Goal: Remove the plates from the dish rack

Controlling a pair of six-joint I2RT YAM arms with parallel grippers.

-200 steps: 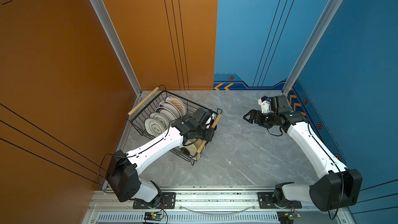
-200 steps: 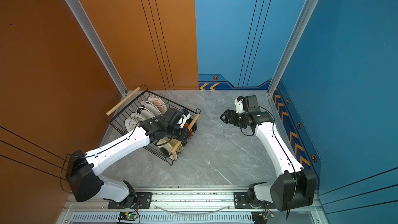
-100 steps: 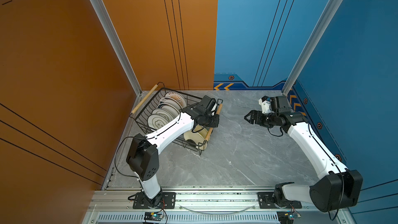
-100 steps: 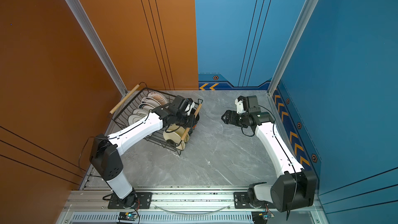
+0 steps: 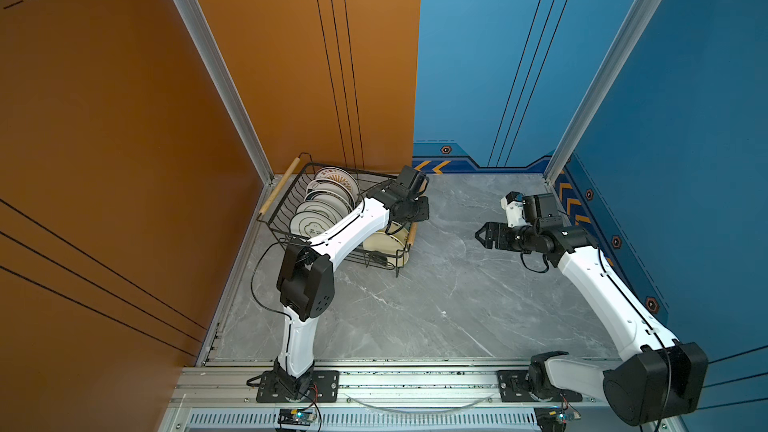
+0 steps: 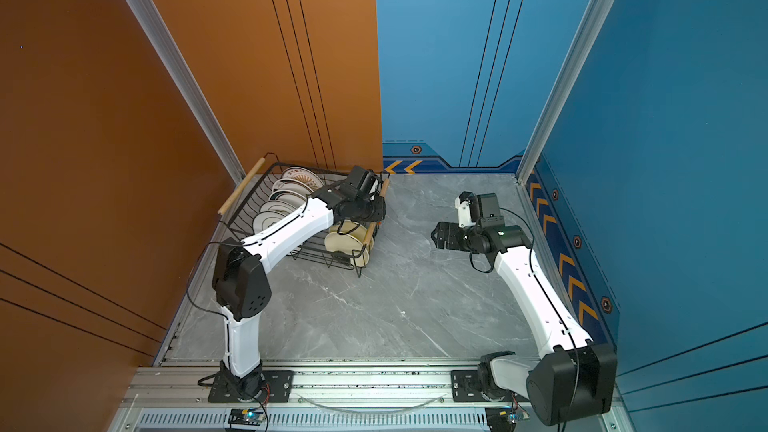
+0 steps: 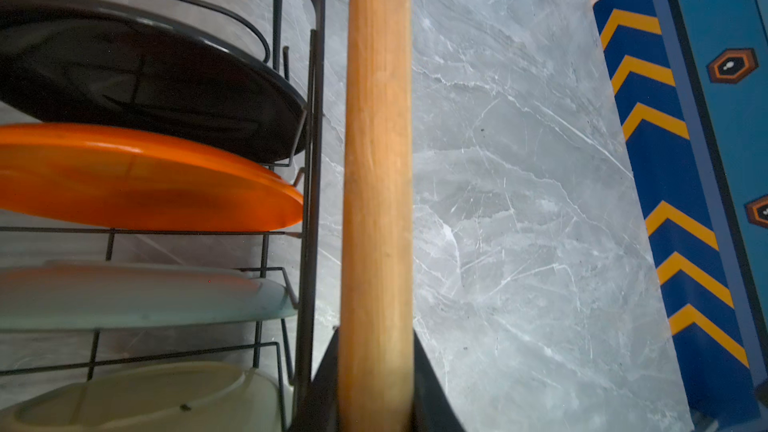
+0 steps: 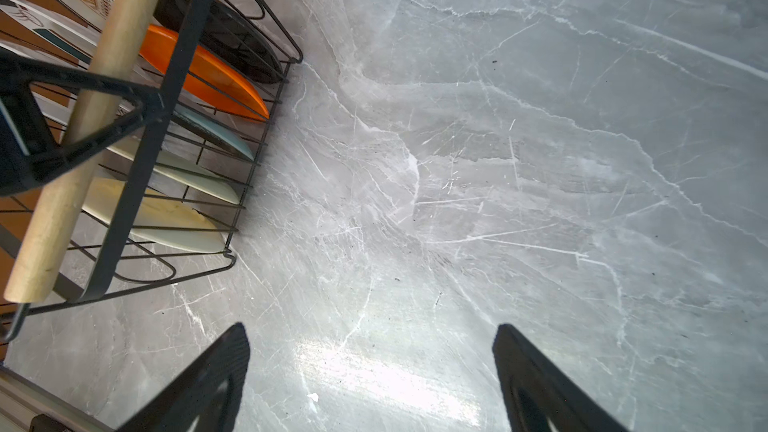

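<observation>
**One wooden handle (image 7: 376, 160) clamped, no plates (image 5: 328, 201) out of the dish rack (image 5: 286, 205) yet**

I am holding the left end effector (image 5: 410, 214) clenched on that wooden handle. In the left wrist view the rod is running straight up between its jaws, so it is grasping the rack itself, not a plate. I am judging this grip as a way of steadying or positioning the rack. The wire wall is lying just beside the jaws, and the plates are standing on edge right behind it. Closest to this end effector I am seeing a cream plate (image 7: 145, 392), then a pale plate (image 7: 137, 297). The orange plate (image 7: 145, 176) and the black plate (image 7: 145, 76) are standing farther along the handle. More patterned plates are standing on the side of the rack far from this end effector.

The right end effector (image 8: 370, 340) is hanging released, jaws spread wide with nothing between them, above bare desk (image 8: 519, 160). The rack's handle side is lying ahead of it and off to one side, near but apart. I am reading that wide stance as readiness to take a plate rim while the left side is pinning the rack. I cannot tell whether the rack is sitting flat or being tipped. Every plate I am seeing is inside the rack, so I am counting the unloading as barely begun.
</observation>
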